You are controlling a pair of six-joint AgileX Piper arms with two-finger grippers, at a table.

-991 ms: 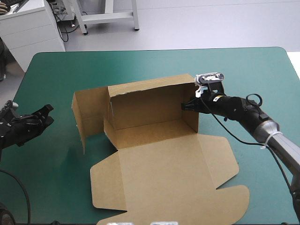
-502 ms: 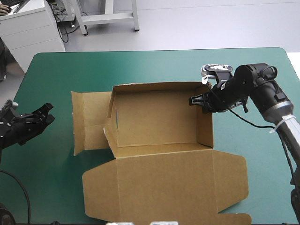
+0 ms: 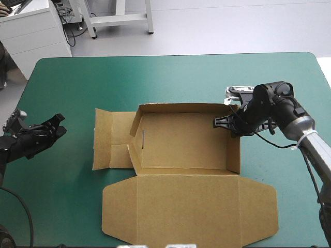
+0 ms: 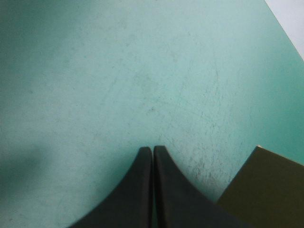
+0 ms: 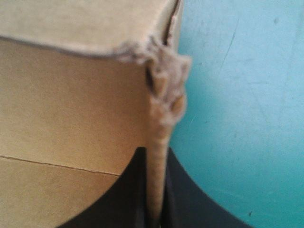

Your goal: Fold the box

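Note:
The brown box [image 3: 183, 142] stands mid-table as an open tray with its walls raised and its lid [image 3: 189, 206] flat toward the near edge. Its left side flap [image 3: 111, 139] lies spread on the cover. My right gripper [image 3: 227, 124] is shut on the box's right wall near the far corner; in the right wrist view the worn wall edge [image 5: 159, 156] runs between the black fingers [image 5: 183, 190]. My left gripper [image 3: 57, 124] hovers shut over bare teal-green cover, well left of the box, and a corner of the box [image 4: 266, 190] shows ahead of it [image 4: 152, 149].
A white cabinet [image 3: 33, 31] and a metal frame [image 3: 119, 15] stand beyond the table's far edge. Teal-green cover [image 3: 170, 77] lies open behind the box and at the left [image 3: 46, 196].
The right gripper has dragged and turned the box to the right and squared it to the table. The lid and left flap came down flatter. The left gripper shifted slightly right.

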